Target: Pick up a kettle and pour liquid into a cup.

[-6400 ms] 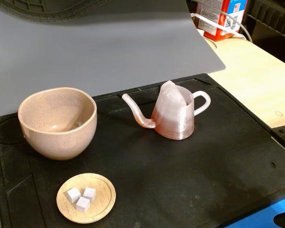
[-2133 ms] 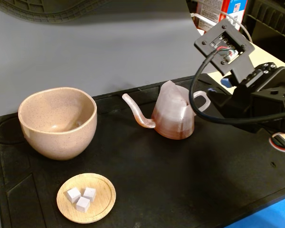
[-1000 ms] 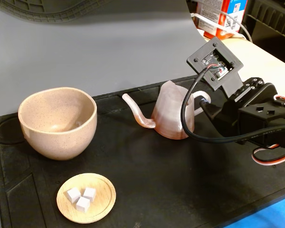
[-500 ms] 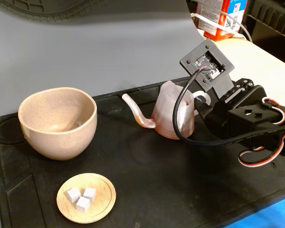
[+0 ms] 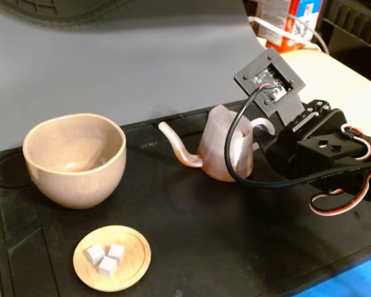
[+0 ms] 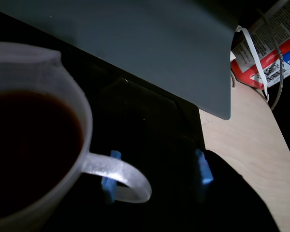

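I am reaching for the kettle [image 5: 226, 151], upright right of the cup [image 5: 74, 158] on the counter [image 5: 191, 241]; my pincer [image 6: 154, 176] gapes, empty, around its handle [image 6: 118, 171], ready to close.

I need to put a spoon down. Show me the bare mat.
Free: the mat in front of the kettle, right of the wooden dish; also between cup and kettle spout. Crowded: the kettle's handle side, where the end effector sits.
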{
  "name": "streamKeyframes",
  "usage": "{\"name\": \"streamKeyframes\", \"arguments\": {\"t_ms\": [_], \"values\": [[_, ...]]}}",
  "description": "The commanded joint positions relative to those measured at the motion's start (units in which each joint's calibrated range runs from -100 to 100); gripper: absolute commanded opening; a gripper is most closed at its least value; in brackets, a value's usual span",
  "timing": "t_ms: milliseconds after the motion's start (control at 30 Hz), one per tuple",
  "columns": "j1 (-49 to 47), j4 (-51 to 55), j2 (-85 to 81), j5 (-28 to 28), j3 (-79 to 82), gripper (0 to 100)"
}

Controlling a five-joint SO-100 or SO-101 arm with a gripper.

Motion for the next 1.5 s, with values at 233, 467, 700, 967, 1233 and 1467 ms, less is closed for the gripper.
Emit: {"name": "streamKeyframes", "arguments": {"t_ms": [233, 467, 700, 967, 1233, 1467], "values": [[0.03, -1.14, -0.76, 0.01, -0.99, 18], [1.78, -1.14, -0.41, 0.01, -0.99, 0], [1.32, -1.14, -0.93, 0.01, -0.99, 0], [-0.2, -4.6, -2.04, -0.41, -1.54, 0], [-4.69, -4.16, -9.54, -3.56, -1.26, 0], [-6.97, -4.16, -13.38, -3.56, -2.08, 0]]}}
